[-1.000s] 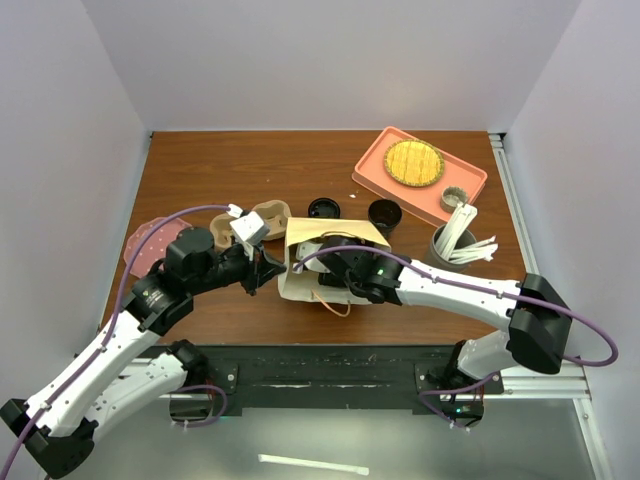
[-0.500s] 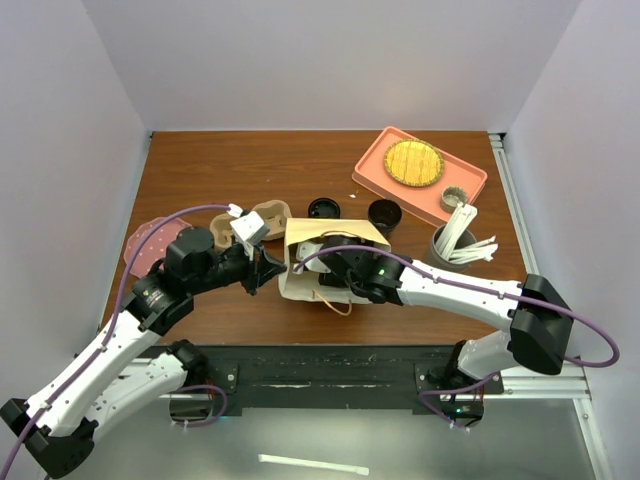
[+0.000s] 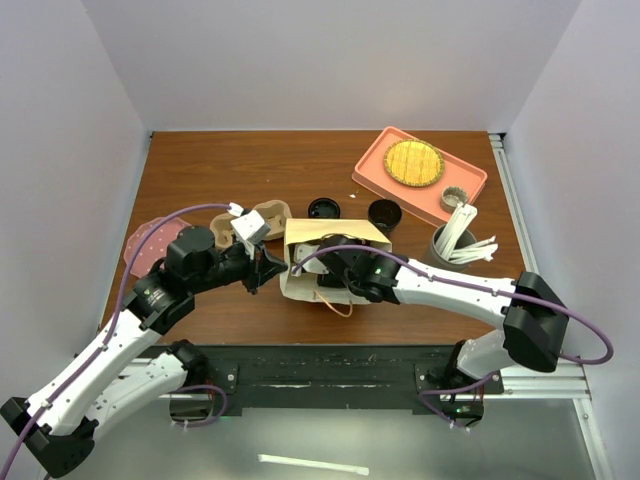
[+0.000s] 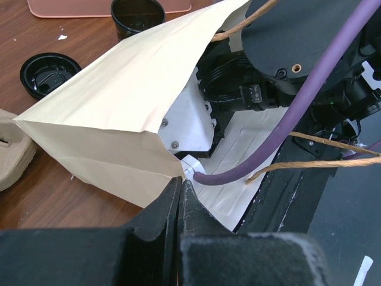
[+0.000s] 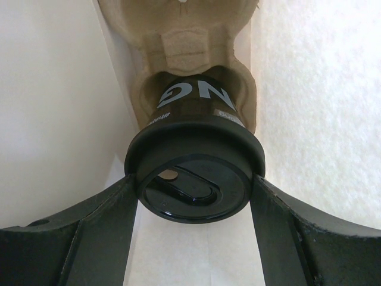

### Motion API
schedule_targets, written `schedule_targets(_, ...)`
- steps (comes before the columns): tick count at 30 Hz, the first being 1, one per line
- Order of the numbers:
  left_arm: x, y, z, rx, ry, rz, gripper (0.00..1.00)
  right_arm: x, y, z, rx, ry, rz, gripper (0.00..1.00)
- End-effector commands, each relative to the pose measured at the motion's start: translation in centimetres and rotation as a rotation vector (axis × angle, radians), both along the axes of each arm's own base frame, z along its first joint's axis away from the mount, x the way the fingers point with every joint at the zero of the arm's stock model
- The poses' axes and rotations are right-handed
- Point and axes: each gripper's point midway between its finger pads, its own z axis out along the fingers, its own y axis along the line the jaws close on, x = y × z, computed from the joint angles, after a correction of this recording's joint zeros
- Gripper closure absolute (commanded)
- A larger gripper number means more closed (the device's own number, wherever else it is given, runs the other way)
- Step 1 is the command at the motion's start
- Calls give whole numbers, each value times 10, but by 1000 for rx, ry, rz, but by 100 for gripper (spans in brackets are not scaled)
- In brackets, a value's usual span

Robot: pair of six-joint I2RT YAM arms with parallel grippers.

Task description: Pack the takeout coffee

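Note:
The takeout coffee (image 5: 193, 149), a small black cup with a black lid, lies inside a tan paper bag (image 3: 336, 240) that stands upright on the table. Its base sits in a socket of a pulp carrier (image 5: 178, 42) deeper in the bag. My right gripper (image 5: 194, 180) reaches into the bag's mouth, with both fingers (image 5: 101, 226) pressed against the lid's sides. My left gripper (image 4: 180, 186) is shut on the bag's upper left edge (image 4: 119, 101). The top view hides the cup inside the bag.
A second open black cup (image 3: 385, 214) and a loose black lid (image 3: 324, 209) sit behind the bag. Another pulp carrier (image 3: 255, 222) lies at its left. A pink tray (image 3: 470, 180) and a grey cup of white utensils (image 3: 455, 245) stand at the right.

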Motion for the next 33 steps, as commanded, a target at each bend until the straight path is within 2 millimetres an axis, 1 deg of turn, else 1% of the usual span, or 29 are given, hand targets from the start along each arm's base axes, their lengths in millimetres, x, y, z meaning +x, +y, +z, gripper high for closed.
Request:
schedule_targets(1,0,-5,22,-53,-49,-20,100,8,14,8,26,-29,41,71)
schedule_targets(8,0,-6,21,-57,-46,-25,100,13,22,7,49,-51,41,71)
schedule_targets(10,-1,-6,22,-60,-46,-26,100,14,22,4,42,-58,45,71)
schedule_targets(14,-1,-6,23,-61,-45,-25,100,15,23,1,47,-61,42,67)
schedule_targets(22,-2,-7,24,-66,-43,-32,100,18,20,-2,52,-84,30,67)
schedule_targets(25,-1,-7,24,-66,-45,-31,100,21,19,-1,60,-95,12,59)
schedule_targets(26,-2,-7,24,-66,-43,-32,100,21,19,0,63,-99,8,52)
schedule_targets(27,-2,-7,25,-67,-46,-32,100,22,17,0,64,-99,2,49)
schedule_targets(29,-2,-8,25,-67,-45,-32,100,23,17,2,64,-104,-1,44)
schedule_targets(33,-1,-8,29,-74,-50,-30,100,23,17,7,72,-108,-4,37)
